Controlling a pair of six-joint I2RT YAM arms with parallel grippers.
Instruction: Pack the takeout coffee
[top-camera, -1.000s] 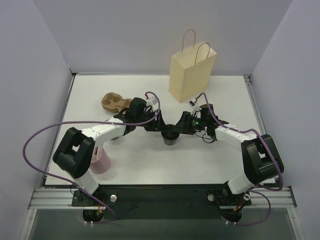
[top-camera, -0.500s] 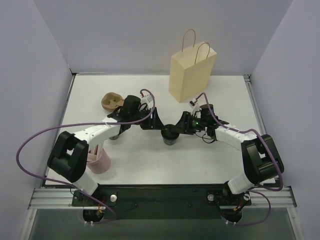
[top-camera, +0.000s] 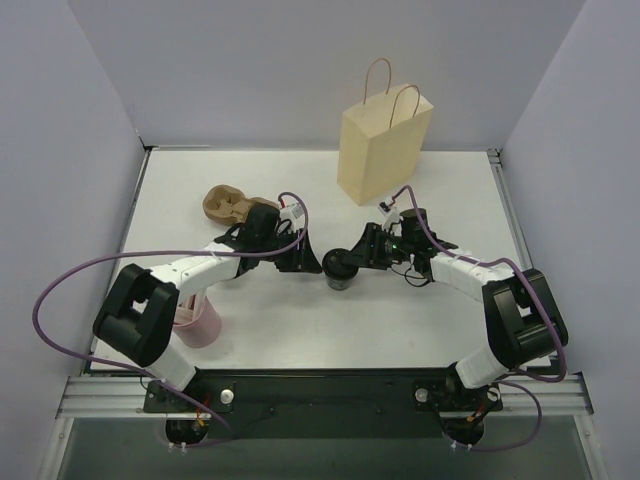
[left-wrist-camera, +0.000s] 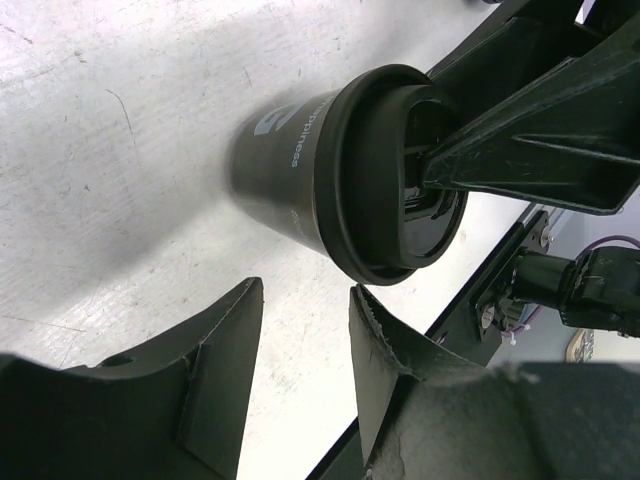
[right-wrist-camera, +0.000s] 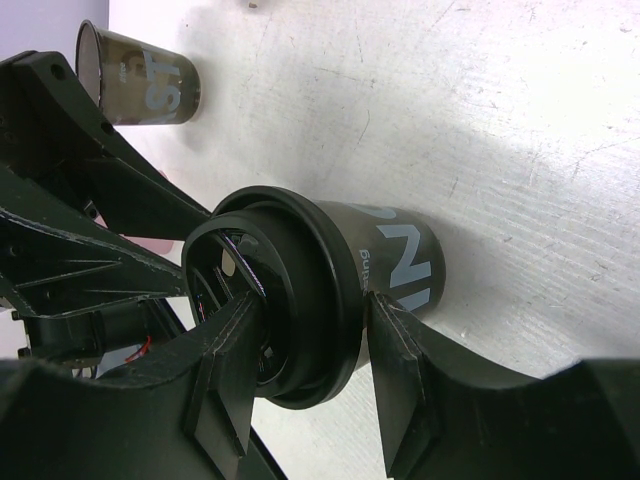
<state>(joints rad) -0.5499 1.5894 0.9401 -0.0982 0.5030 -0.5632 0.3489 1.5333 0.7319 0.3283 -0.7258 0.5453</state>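
Observation:
The takeout coffee (top-camera: 338, 277), a small black cup with a dark lid, stands on the white table (top-camera: 420, 320) at its middle. My right gripper (top-camera: 347, 260) is shut on its lid. In the right wrist view (right-wrist-camera: 315, 312) one finger lies on the lid top (right-wrist-camera: 232, 365) and the other under the rim (right-wrist-camera: 400, 385). My left gripper (top-camera: 311, 264) is open and empty just left of the cup. In the left wrist view (left-wrist-camera: 305, 330) the cup (left-wrist-camera: 290, 165) lies a little beyond its fingertips (left-wrist-camera: 228, 360), apart from them.
A tan paper bag (top-camera: 380, 150) with handles stands upright at the back. A brown pulp tray (top-camera: 226, 205) lies at the back left. A pink cup (top-camera: 202, 326) stands at the near left. A second dark cup (right-wrist-camera: 140, 88) shows past the coffee in the right wrist view.
My left gripper has drawn back a little from the cup, leftward and nearer the arm bases, and its arm has swung left. The cup and my right gripper have not moved.

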